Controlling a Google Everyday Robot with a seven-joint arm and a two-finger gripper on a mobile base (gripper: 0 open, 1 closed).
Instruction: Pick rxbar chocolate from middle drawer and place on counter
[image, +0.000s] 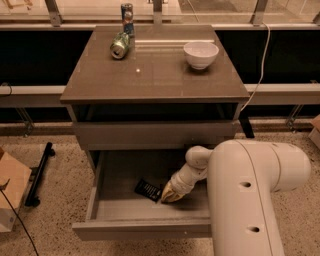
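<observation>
Currently, grasp step: claw (167, 194) at bar (147, 189) in open drawer (120, 202), grip we cannot tell; next, lift onto desk (155, 75).

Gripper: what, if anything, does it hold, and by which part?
It cannot be told. The gripper is down in the middle drawer, at one end of the rxbar chocolate, which lies on its floor.

Warm, dim light. A bright spot shines on the counter (165, 82). The gripper (167, 194) sits in the shadowy drawer (119, 206).
</observation>
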